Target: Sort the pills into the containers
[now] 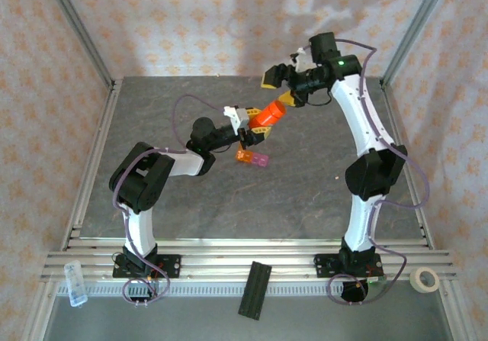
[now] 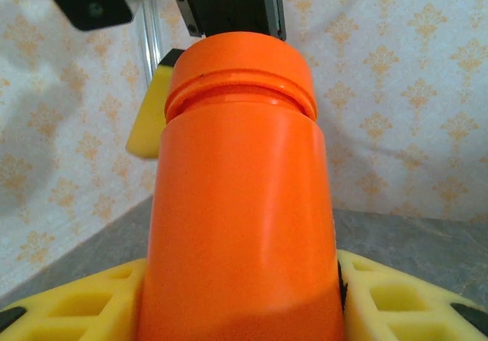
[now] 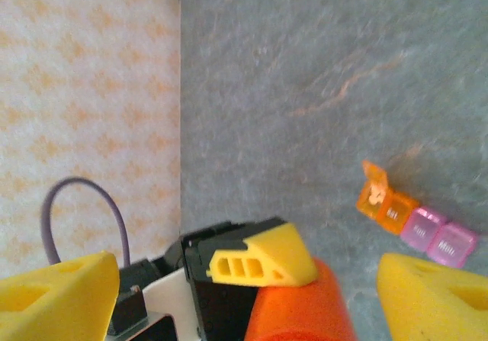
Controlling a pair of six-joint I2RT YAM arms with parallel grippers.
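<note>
An orange cylindrical bottle (image 1: 268, 116) hangs tilted above the table's middle, with my left gripper (image 1: 257, 127) shut on its body. In the left wrist view the bottle (image 2: 240, 204) stands between the yellow fingers (image 2: 396, 303). My right gripper (image 1: 293, 97) is at the bottle's top end. In its own view it (image 3: 244, 287) is open, its yellow fingertips (image 3: 57, 295) spread wide to either side of the bottle (image 3: 305, 310) without touching it. The containers (image 1: 253, 158) lie on the table below. Their orange end cell (image 3: 381, 200) has its lid up, with a pale speck (image 3: 375, 195) inside, possibly one of the pills.
The grey table (image 1: 229, 204) is bounded by metal frame rails and patterned walls. On the near rail lie a black flat bar (image 1: 255, 289), a tape roll (image 1: 425, 280) at the right and a clear small box (image 1: 75, 281) at the left.
</note>
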